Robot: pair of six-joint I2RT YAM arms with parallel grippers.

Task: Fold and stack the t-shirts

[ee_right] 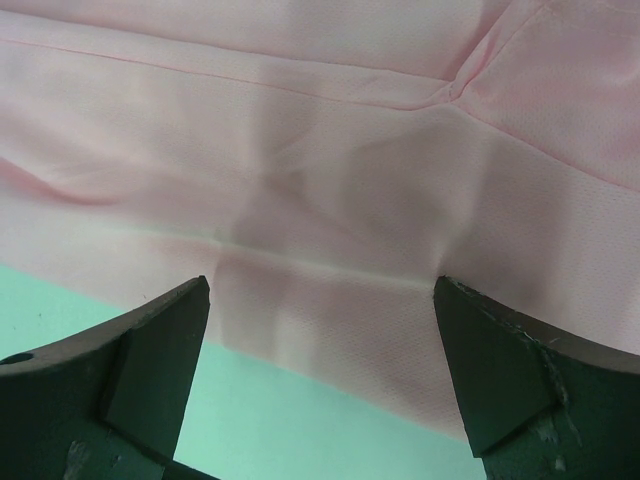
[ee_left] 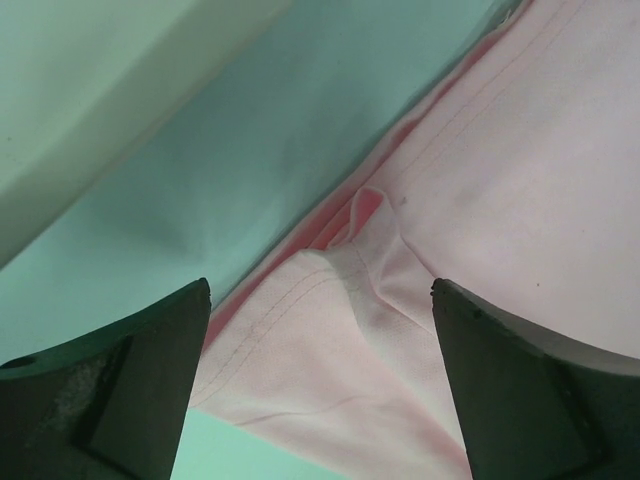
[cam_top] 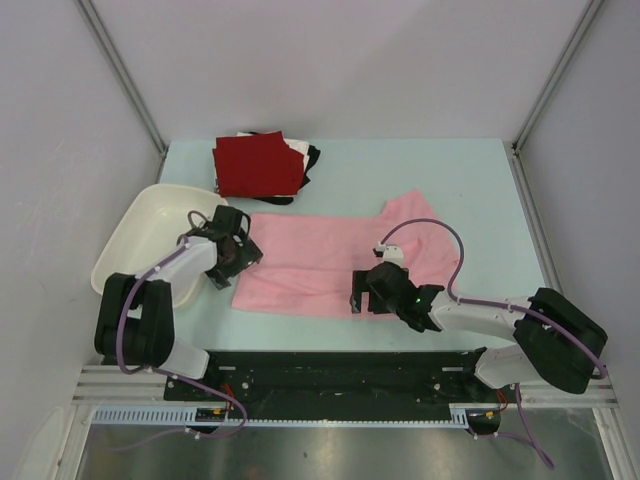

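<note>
The light pink t-shirt (cam_top: 330, 258) lies partly folded on the teal table, one sleeve at the back right. A stack of folded shirts stands at the back left, dark red (cam_top: 256, 166) on top, with white (cam_top: 298, 148) and black (cam_top: 312, 158) edges showing under it. My left gripper (cam_top: 232, 262) is open at the pink shirt's left edge; its wrist view shows the hemmed corner (ee_left: 330, 330) between the jaws. My right gripper (cam_top: 366, 298) is open over the shirt's near edge (ee_right: 330, 300), empty.
A white plastic tub (cam_top: 150, 240) sits at the table's left edge, beside the left arm. Grey walls and metal frame posts bound the table. Bare teal tabletop (cam_top: 470, 190) lies right of the pink shirt.
</note>
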